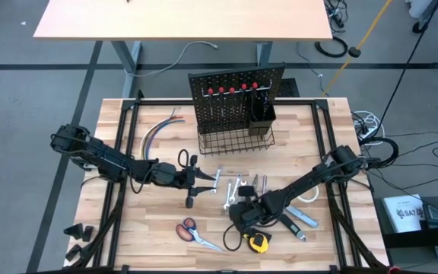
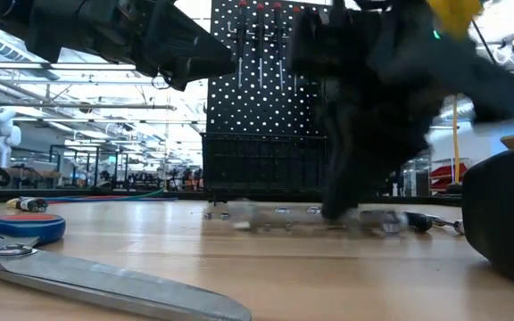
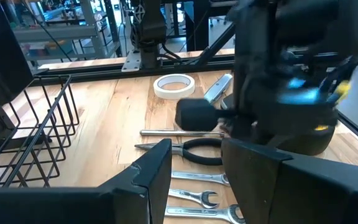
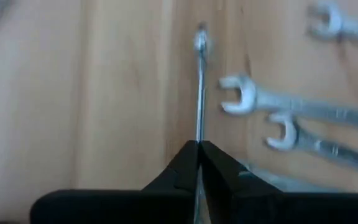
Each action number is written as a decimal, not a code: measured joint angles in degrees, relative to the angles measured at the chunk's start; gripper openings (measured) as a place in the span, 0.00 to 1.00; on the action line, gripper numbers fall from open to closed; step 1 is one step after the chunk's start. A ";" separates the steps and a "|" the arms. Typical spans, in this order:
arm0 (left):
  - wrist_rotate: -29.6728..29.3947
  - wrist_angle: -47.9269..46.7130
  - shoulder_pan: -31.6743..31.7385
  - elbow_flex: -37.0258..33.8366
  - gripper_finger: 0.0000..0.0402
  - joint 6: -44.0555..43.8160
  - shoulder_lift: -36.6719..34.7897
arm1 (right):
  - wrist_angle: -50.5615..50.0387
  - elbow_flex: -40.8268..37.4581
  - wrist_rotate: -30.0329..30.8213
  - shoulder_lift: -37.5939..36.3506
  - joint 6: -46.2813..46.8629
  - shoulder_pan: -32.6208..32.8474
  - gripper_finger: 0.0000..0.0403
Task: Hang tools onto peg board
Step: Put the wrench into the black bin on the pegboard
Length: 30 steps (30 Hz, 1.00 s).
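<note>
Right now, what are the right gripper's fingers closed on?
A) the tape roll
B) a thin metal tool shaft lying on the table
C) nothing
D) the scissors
B: in the right wrist view the right gripper is pinched shut on a thin metal shaft lying beside the wrenches.

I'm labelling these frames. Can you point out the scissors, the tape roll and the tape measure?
scissors (image 1: 194, 232): high view, near the pivot, below the orange handles.
tape roll (image 3: 174, 86): left wrist view, white rim.
tape measure (image 1: 259, 243): high view, yellow case.

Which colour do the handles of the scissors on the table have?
Orange. The scissors show best in the high view, lying near the table's front edge.
</note>
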 joint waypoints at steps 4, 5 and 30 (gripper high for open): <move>0.00 -0.06 0.00 0.00 0.37 0.02 0.00 | -1.64 2.46 1.27 -1.24 -1.95 0.00 0.00; 0.02 -0.07 0.00 0.00 0.37 0.00 0.00 | -1.44 2.65 1.40 -1.61 -2.39 0.00 0.00; 0.00 -0.22 0.00 0.00 0.37 0.00 0.00 | -1.64 2.83 -3.08 0.73 3.96 -0.77 0.27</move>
